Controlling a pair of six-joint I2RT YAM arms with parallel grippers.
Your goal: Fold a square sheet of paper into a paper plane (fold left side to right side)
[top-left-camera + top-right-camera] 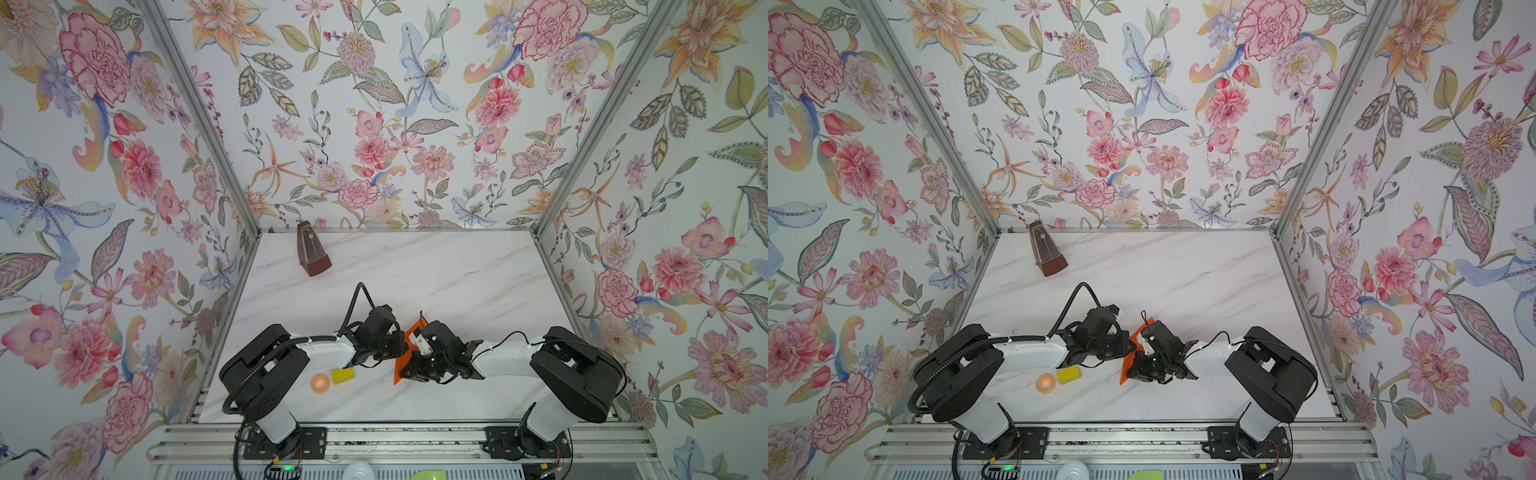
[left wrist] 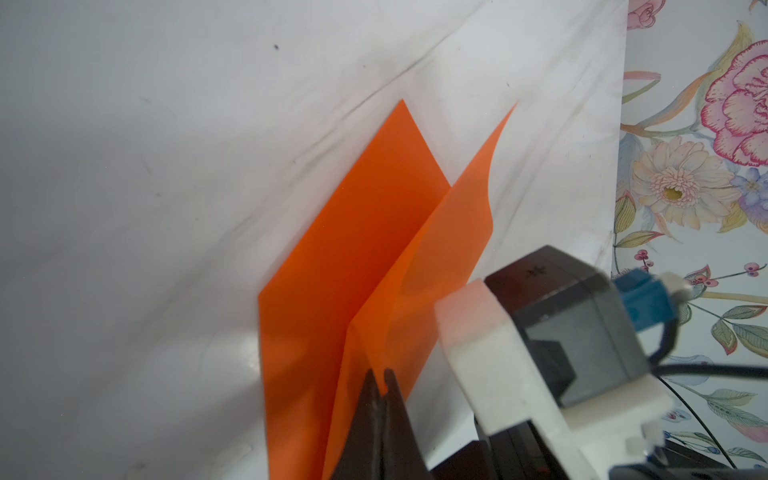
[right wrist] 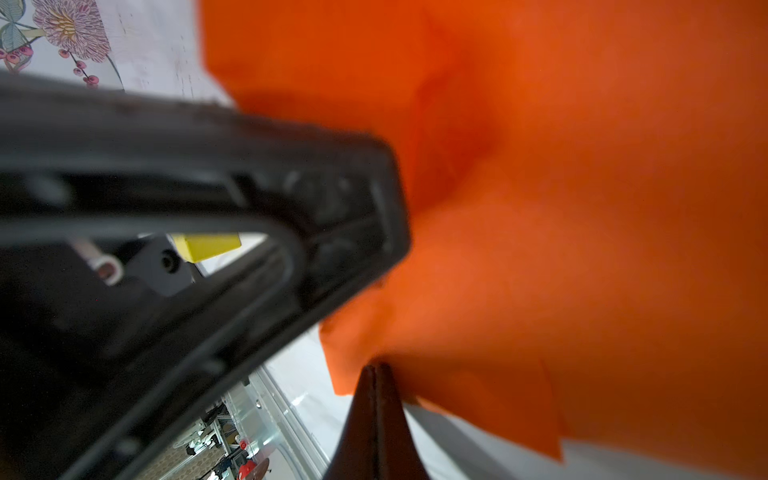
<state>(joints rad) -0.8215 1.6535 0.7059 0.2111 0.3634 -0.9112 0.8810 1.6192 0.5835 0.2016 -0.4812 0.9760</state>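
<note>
The square sheet of paper (image 2: pixel 353 257) is bright orange and creased down its middle. One half lies flat on the marble table (image 2: pixel 166 166) and the other half stands up from it. My left gripper (image 2: pixel 382 376) is shut on the edge of the raised half. My right gripper (image 3: pixel 376 368) is shut on the same sheet (image 3: pixel 561 208) near a corner, and the orange fills most of that view. In both top views the two grippers meet mid-table, left (image 1: pixel 401 347) and right (image 1: pixel 409 370), with only slivers of the sheet (image 1: pixel 400 368) (image 1: pixel 1125 372) showing between them. No paper plane shape shows.
An orange tape ring (image 1: pixel 320 382) and a yellow block (image 1: pixel 343 375) lie by the left arm near the front edge. A brown metronome (image 1: pixel 311 253) stands at the back left. Floral walls enclose three sides of the table.
</note>
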